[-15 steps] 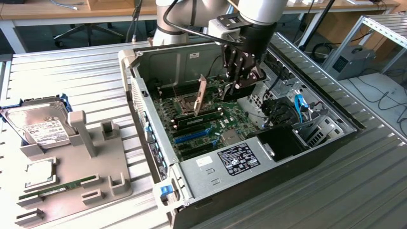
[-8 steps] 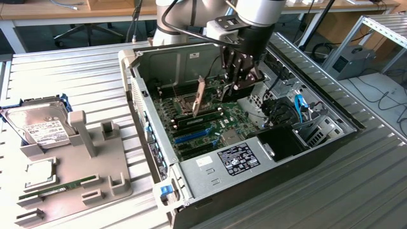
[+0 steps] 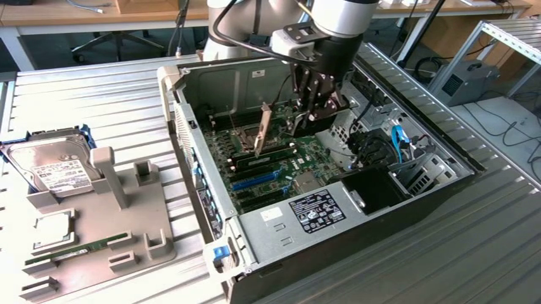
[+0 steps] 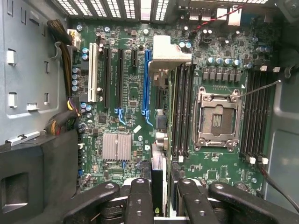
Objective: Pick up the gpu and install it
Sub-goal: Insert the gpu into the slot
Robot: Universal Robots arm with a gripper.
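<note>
My gripper (image 3: 311,117) reaches down into the open computer case (image 3: 199,95), above the green motherboard (image 3: 292,158). In the wrist view its black fingers (image 4: 140,196) are closed on the gpu (image 4: 157,191), a slim black card seen edge-on with a silvery end. The card hangs above the board, roughly parallel to the long blue expansion slot (image 4: 147,79) and the black memory slots (image 4: 182,107), and lies between them. Whether its lower edge touches the board is hidden. In the exterior view the card's light metal end stands out to the left of the dark fingers.
The open processor socket (image 4: 217,119) lies beside the memory slots, its thin lever (image 3: 263,130) standing up. A power supply (image 3: 313,212) and cables (image 3: 397,142) crowd the case. On the exterior view's left, a grey holder (image 3: 127,215) carries a hard drive (image 3: 55,168), a RAM stick (image 3: 76,248) and a chip (image 3: 52,228).
</note>
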